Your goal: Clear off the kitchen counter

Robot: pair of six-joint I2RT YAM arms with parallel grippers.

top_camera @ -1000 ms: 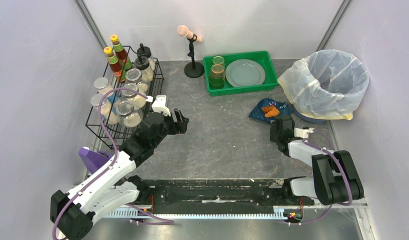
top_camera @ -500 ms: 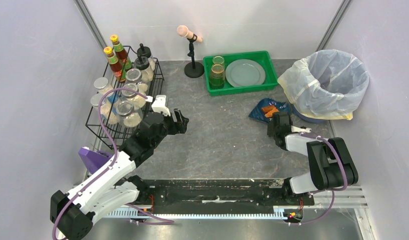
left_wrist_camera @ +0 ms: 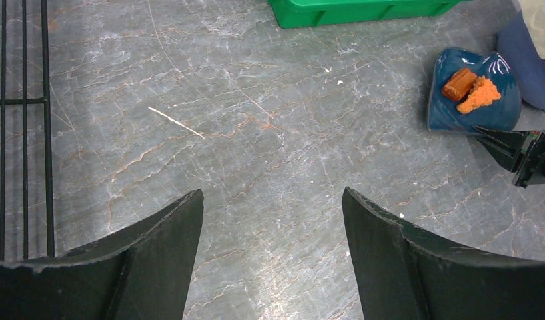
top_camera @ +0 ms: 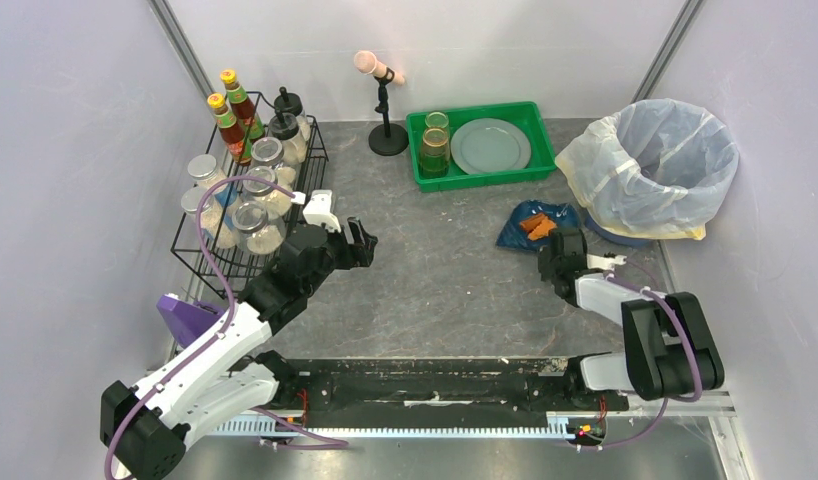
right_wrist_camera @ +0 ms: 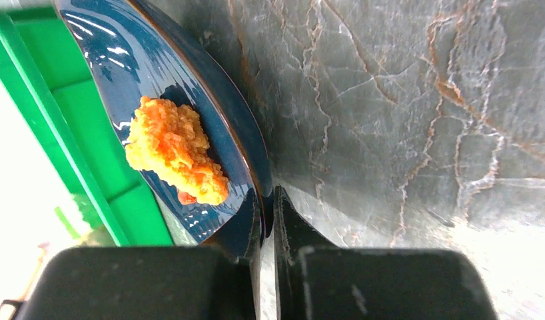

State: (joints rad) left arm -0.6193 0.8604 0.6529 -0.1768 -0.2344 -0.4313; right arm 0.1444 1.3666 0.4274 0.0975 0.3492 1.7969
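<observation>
A dark blue plate (top_camera: 517,232) with orange food scraps (top_camera: 538,224) is at the right side of the kitchen counter (top_camera: 445,280), beside the bin. My right gripper (top_camera: 553,244) is shut on the plate's near rim. In the right wrist view the rim of the plate (right_wrist_camera: 163,73) is pinched between the closed jaws of the right gripper (right_wrist_camera: 268,200), and the plate looks tilted. My left gripper (top_camera: 370,243) hovers open over bare counter near the rack. In the left wrist view the left gripper (left_wrist_camera: 273,197) holds nothing, and the plate (left_wrist_camera: 503,110) lies far right.
A green tray (top_camera: 485,180) at the back holds a grey plate and two glasses. A bin lined with a clear bag (top_camera: 650,165) stands back right. A black wire rack (top_camera: 190,262) of jars and bottles is at the left. A small stand (top_camera: 387,135) is at the back.
The right gripper has closed on the blue plate's rim. The plate has shifted slightly left and tilted. The left arm has stayed still.
</observation>
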